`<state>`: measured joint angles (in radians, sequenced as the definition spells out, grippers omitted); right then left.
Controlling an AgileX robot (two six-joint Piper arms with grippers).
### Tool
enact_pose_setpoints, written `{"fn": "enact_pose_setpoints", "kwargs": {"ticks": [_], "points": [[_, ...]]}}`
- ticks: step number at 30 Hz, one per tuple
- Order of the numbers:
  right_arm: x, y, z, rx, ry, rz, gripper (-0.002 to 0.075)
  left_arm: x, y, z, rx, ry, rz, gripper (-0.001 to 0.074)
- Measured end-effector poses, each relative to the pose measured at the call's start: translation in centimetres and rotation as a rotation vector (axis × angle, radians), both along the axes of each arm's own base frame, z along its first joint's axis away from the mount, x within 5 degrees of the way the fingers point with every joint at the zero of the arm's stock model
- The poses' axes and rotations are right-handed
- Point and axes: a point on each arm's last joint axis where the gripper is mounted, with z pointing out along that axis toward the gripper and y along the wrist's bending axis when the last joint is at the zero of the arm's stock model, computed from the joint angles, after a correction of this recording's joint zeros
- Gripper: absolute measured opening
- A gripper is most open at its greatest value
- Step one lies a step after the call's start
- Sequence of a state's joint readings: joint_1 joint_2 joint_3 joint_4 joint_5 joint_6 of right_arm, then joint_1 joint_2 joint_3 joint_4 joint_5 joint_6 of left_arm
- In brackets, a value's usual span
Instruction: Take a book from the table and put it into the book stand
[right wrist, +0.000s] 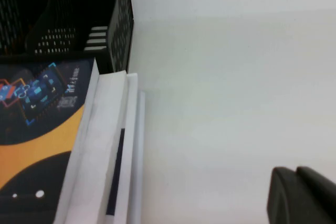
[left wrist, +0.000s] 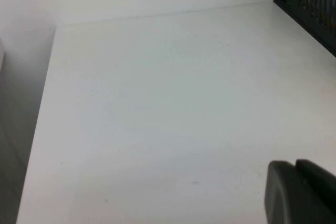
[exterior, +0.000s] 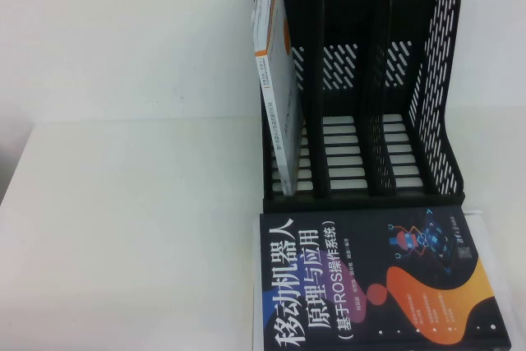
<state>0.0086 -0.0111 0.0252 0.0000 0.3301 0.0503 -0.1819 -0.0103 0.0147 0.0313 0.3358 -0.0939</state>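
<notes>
both grippers are sitting out of the high view, each showing only as a dark corner in its own wrist camera, and their fingers are shut. left gripper is hanging over bare white table, gripping nothing visible, with a black corner of the stand lying well ahead of it and off to one side. right gripper is hovering over bare tabletop too, holding nothing visible; the book is lying flat near it, off to its side, on top of a stack of white books whose page edges are facing the gripper. beyond the book, the stand's perforated wall is rising just behind it. from above, the book is resting cover-up right in front of the stand, its edge touching or nearly touching the stand's base. a white book with an orange stripe is standing upright in the stand's leftmost slot.
</notes>
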Motion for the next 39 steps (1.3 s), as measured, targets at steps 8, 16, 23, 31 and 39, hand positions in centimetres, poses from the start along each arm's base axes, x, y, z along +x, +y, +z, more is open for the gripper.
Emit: {"fn": "enact_pose_setpoints", "kwargs": {"ticks": [8, 16, 23, 31, 39], "points": [[0.0, 0.1, 0.0, 0.018, 0.000, 0.001, -0.0003, 0.0, 0.0, 0.0, 0.002, 0.000, -0.001, -0.0002], [0.3, 0.0, 1.2, 0.022, -0.138, -0.002, -0.0003, 0.3, -0.1, 1.0, -0.020, -0.126, -0.006, -0.0002], [0.4, -0.1, 4.4, 0.027, -0.492, -0.011, -0.0003, 0.1, -0.2, 4.7, -0.092, -0.538, -0.024, -0.0002], [-0.6, -0.2, 7.2, 0.032, -0.817, -0.019, -0.0003, -1.4, -0.1, 7.8, -0.150, -0.913, -0.044, -0.0002], [-1.3, -0.5, 8.3, 0.072, -0.962, -0.042, -0.0003, -2.4, 0.2, 8.9, -0.222, -1.065, -0.038, -0.0002]]}}
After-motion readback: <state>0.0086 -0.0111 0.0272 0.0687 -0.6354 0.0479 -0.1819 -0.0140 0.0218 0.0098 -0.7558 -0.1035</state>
